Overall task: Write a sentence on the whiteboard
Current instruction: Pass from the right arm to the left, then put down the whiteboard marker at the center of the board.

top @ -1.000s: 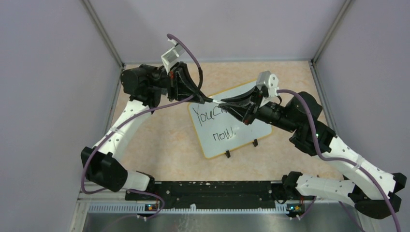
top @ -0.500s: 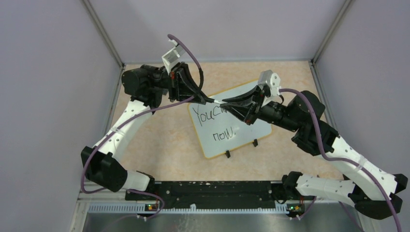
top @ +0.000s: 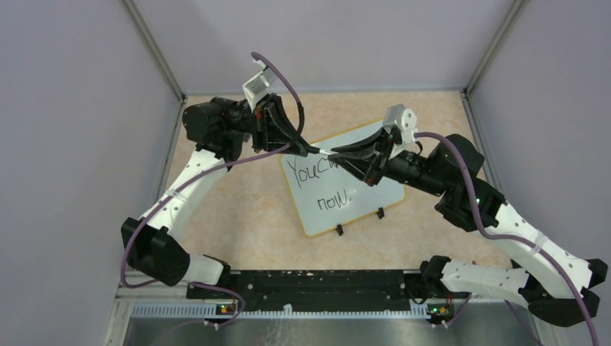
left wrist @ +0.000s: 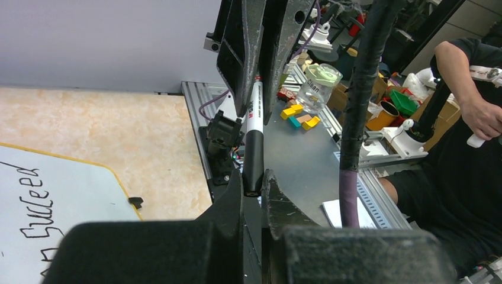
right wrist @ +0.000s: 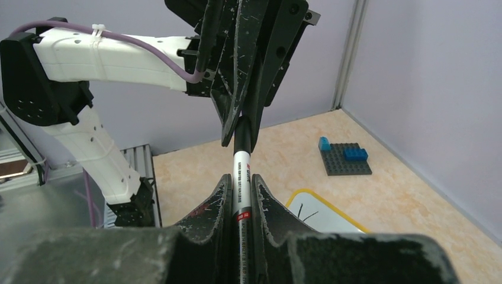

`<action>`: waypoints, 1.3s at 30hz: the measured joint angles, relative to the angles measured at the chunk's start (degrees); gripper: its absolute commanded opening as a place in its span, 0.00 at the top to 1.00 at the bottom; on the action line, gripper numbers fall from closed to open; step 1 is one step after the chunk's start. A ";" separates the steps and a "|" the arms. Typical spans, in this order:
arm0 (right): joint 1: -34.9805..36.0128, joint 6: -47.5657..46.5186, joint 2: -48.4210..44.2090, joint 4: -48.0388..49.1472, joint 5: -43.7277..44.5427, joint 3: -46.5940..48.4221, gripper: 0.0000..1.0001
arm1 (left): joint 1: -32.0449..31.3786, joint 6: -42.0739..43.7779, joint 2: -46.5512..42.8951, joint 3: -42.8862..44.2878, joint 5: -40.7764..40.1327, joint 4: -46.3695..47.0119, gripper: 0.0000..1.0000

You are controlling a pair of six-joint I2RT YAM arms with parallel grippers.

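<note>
The whiteboard (top: 360, 194) with its yellow rim lies tilted on the table, right of the middle. The sentence (top: 317, 175) reads "You c…" and "now." in the top view, the rest hidden by the arms. "succeed" (left wrist: 34, 204) shows in the left wrist view. Above the board's far left corner both grippers meet on one marker (top: 322, 151). My left gripper (left wrist: 253, 178) is shut on its black cap end (left wrist: 253, 160). My right gripper (right wrist: 241, 182) is shut on the white barrel (right wrist: 241, 171). In the top view the left gripper (top: 311, 149) and right gripper (top: 333, 153) nearly touch.
A dark square plate with blue blocks (right wrist: 346, 158) sits on the table by the far wall. Black clip feet (top: 339, 231) stick out from the board's near edge. Purple cables (top: 277, 72) loop over both arms. Grey walls close in three sides.
Almost nothing: the right forearm has shifted very slightly, and both grippers stay shut on the marker at the same spot.
</note>
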 measured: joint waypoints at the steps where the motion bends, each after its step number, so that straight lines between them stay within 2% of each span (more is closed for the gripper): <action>1: 0.00 -0.20 0.00 -0.11 0.04 0.02 0.93 | 0.04 0.00 0.00 -0.17 0.00 0.02 1.00; 6: -0.02 -1.68 1.14 -0.68 1.73 0.15 0.55 | 2.38 -0.02 -0.15 -2.89 -0.15 0.04 1.00; 8: -0.04 -2.47 1.97 -0.52 2.54 0.42 0.45 | 4.48 -0.02 -0.15 -3.80 -0.31 -0.02 1.00; 11: -0.24 -4.26 3.19 -1.92 4.00 0.42 0.37 | 8.41 0.00 -0.15 -4.55 -0.15 -0.07 1.00; 13: -0.57 -5.73 3.21 -3.21 5.09 0.44 0.34 | 11.47 0.00 -0.26 -4.90 0.35 -0.04 1.00; 22: -1.62 -9.99 2.45 -8.70 9.73 3.96 0.32 | 23.82 -0.13 -2.05 -7.41 1.49 -0.28 1.00; 27: -5.16 -9.49 2.78 -12.17 12.22 5.73 0.30 | 40.30 -0.83 -2.16 -12.59 -1.60 -2.95 1.00; 30: -8.66 -8.13 4.24 -14.67 12.76 7.78 0.30 | 50.29 7.02 -2.71 -15.91 -5.16 -16.11 1.00; 32: -11.98 -6.82 5.57 -16.85 12.09 9.46 0.30 | 53.92 18.38 -3.30 -15.85 -8.98 -31.56 1.00; 35: -17.20 -5.18 7.80 -20.13 10.08 11.80 0.30 | 55.10 37.92 -3.98 -14.67 -16.31 -53.64 1.00; 39: -26.45 -2.75 11.02 -24.41 3.26 13.99 0.31 | 54.95 58.01 -3.21 -14.84 -22.75 -73.81 1.00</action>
